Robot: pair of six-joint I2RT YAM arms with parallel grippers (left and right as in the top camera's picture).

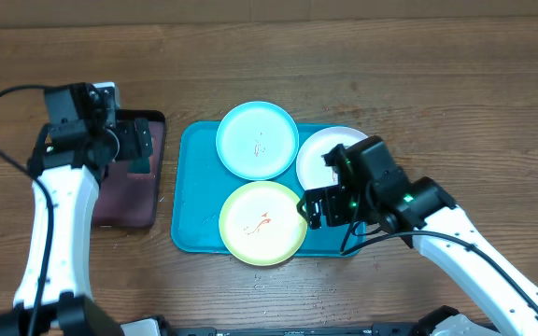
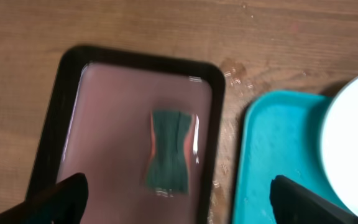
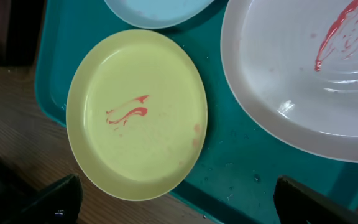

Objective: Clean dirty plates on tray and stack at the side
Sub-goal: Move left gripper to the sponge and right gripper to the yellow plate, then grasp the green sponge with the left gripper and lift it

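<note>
Three plates lie on the turquoise tray point(image 1: 194, 187): a light blue plate point(image 1: 257, 140) at the back, a white plate point(image 1: 320, 149) at the right, a yellow-green plate point(image 1: 262, 222) at the front, each with a small red smear. My right gripper point(image 3: 176, 202) is open and empty above the tray's right half, between the yellow-green plate point(image 3: 137, 112) and white plate point(image 3: 303, 74). My left gripper point(image 2: 179, 202) is open and empty above the black-rimmed tray point(image 2: 73, 124), near the teal sponge point(image 2: 169, 149).
The black-rimmed tray point(image 1: 129, 177) with pinkish inside stands left of the turquoise tray point(image 2: 278, 155). Water drops lie on the wooden table point(image 1: 390, 65) between them. My right arm crosses the table's front right.
</note>
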